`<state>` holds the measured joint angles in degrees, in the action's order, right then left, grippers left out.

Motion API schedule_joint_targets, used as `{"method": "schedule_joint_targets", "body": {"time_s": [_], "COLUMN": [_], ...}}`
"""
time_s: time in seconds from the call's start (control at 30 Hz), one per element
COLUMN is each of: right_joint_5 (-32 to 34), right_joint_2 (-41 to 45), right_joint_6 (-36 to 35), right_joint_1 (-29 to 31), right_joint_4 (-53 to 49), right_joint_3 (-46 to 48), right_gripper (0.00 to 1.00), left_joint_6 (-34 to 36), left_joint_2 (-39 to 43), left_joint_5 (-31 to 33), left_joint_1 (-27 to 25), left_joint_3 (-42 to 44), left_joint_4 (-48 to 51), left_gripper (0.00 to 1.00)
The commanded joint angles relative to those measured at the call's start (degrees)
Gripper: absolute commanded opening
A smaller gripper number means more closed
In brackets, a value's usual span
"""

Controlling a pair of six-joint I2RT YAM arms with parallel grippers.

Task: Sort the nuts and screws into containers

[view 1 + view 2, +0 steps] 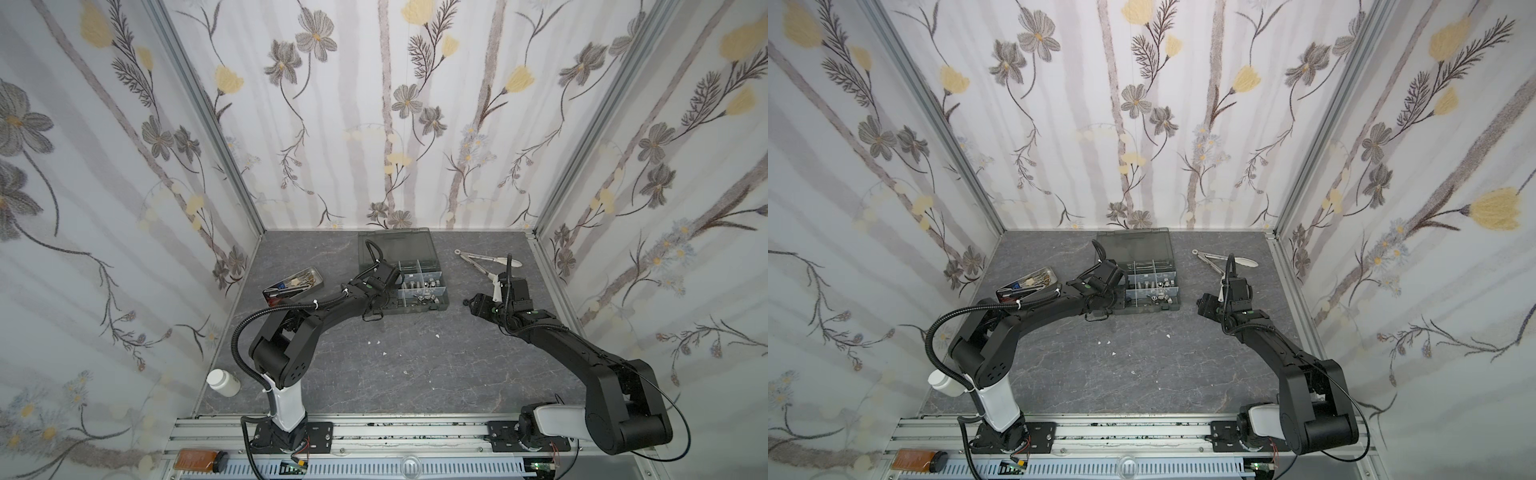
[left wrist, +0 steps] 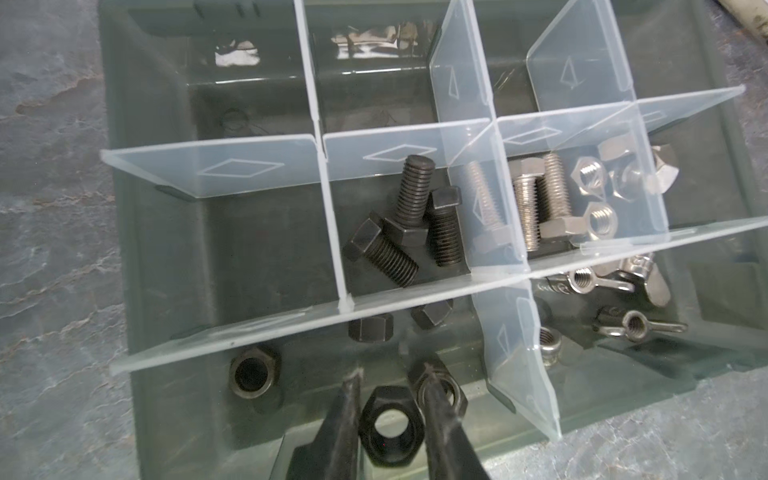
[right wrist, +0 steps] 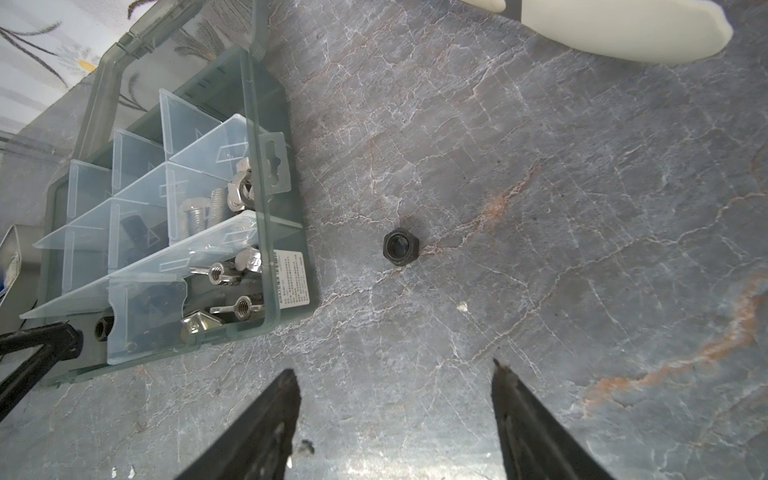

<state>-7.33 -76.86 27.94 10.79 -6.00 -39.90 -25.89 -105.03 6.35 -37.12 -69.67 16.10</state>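
Our left gripper (image 2: 390, 372) flanked a black nut (image 2: 390, 430); we couldn't tell if it gripped. Our right gripper (image 3: 395, 368) gaped wide near a loose nut (image 3: 401, 247).

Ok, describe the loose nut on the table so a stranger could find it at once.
Start at the grey-green box of compartments on the marbled table. Just beside its labelled end wall, on bare tabletop ahead of the open right gripper, lies one black hex nut. Unlike the other nuts, it sits outside the box, alone.
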Motion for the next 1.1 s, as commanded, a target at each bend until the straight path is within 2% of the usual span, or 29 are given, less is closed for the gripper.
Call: {"method": "schedule_joint_targets", "body": {"time_s": [0.0,0.1,0.17,0.43,0.57,0.83,1.07], "right_joint_5": [1.6,2.9,3.7,6.9,7.8,10.7,12.0], "right_joint_2": [-1.4,-3.1,-4.2,-8.4,-11.4,-18.0,-22.4], "right_joint_6": [-1.8,-2.8,-3.4,-4.1,-4.4,-2.7,-1.6], "right_joint_1": [0.3,0.8,1.2,3.0,3.9,4.1,4.9], "right_joint_4": [-0.6,-1.6,-2.5,-3.8,-4.7,-4.3,-4.4], "right_joint_3": [-1.5,-2.8,-4.2,-7.5,-9.6,-13.1,-16.6], "right_gripper": [0.72,0.70,0.70,0.69,0.66,0.56,0.49], "left_joint_6": [-0.3,-0.3,-0.3,-0.5,-0.8,-0.6,0.0], "left_joint_2": [-0.3,1.1,2.5,12.7,18.1,28.1,32.7], "left_joint_5": [0.2,0.4,0.3,0.3,0.0,0.6,1.5], "left_joint_1": [0.1,0.2,0.2,0.2,0.1,0.1,0.1], "left_joint_3": [-1.2,-1.5,-1.6,0.5,2.6,6.9,9.2], "left_joint_4": [-0.7,-0.2,0.1,1.5,1.8,3.4,4.3], "left_gripper": [0.38,0.54,0.60,0.78,0.83,0.87,0.90]}}
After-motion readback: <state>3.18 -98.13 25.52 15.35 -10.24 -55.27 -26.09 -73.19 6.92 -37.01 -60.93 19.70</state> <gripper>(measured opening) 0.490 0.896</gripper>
